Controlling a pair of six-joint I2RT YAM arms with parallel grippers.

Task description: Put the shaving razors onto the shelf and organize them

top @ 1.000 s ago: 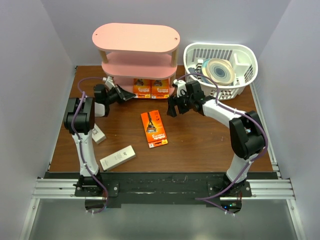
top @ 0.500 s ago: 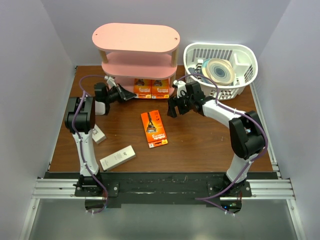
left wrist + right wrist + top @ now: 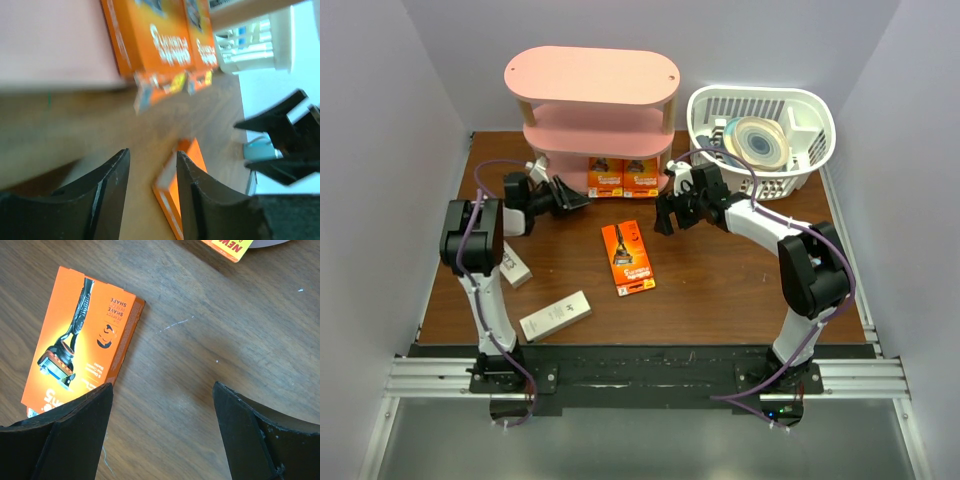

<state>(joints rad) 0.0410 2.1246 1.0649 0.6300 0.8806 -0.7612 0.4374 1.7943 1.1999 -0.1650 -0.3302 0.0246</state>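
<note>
The pink shelf point(image 3: 590, 100) stands at the back. Two orange razor packs point(image 3: 605, 178) point(image 3: 641, 176) stand side by side on its bottom tier; they also show in the left wrist view point(image 3: 150, 35) point(image 3: 200, 30). A third orange pack point(image 3: 627, 257) lies flat mid-table and shows in both wrist views point(image 3: 186, 197) point(image 3: 82, 340). Two whitish-grey boxes point(image 3: 555, 315) point(image 3: 512, 266) lie at the near left. My left gripper point(image 3: 578, 199) point(image 3: 152, 160) is open and empty, low, left of the shelf's packs. My right gripper point(image 3: 663, 218) point(image 3: 163, 386) is open and empty, above the table just right of the flat pack.
A white slatted basket point(image 3: 810, 110) with a round disc-like object stands at the back right, close behind my right arm. White walls enclose the table on the left, right and back.
My left arm has swung slightly left and its gripper has drawn back a little from the shelf's bottom tier. My right arm has barely moved.
</note>
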